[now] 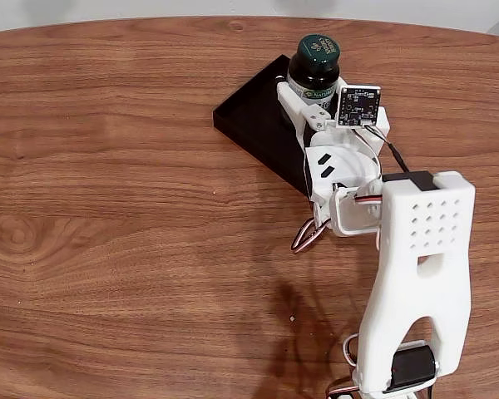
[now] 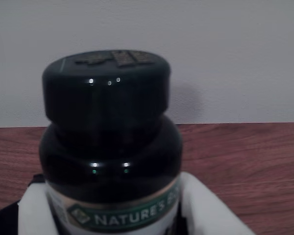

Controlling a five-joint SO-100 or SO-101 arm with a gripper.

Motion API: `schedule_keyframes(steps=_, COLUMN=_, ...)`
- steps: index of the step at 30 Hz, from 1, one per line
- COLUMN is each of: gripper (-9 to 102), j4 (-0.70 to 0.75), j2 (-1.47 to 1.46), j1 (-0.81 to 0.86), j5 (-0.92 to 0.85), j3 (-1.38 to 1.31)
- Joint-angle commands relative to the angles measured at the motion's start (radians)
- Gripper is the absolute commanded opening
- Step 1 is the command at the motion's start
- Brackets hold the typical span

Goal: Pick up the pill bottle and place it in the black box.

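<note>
- Gripper point(image 1: 303, 104) clenched on the pill bottle point(image 1: 314, 71); white fingers point(image 2: 206, 205) flank its label on both sides in the wrist view.
- Bottle upright, green cap above the jaws.
- Black box point(image 1: 254, 116) directly beneath the jaws; bottle over its far corner, contact with the floor not discernible.
- Wooden table point(image 1: 108, 208) all around.

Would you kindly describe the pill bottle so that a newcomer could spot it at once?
On the wooden table, find the black box near the far edge. At its far right end, the white gripper has its fingers around the pill bottle. The bottle is dark, with a dark green cap and a white-and-green label.
</note>
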Motion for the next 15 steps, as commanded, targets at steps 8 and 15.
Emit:
schedule_keyframes(steps=8, gripper=30, j4=0.0, j2=0.014, j1=-0.021, j5=0.003, j3=-0.018)
schedule_keyframes(steps=15, gripper=40, j4=-0.009, j2=0.089, j1=-0.031, j5=-0.008, j3=0.044)
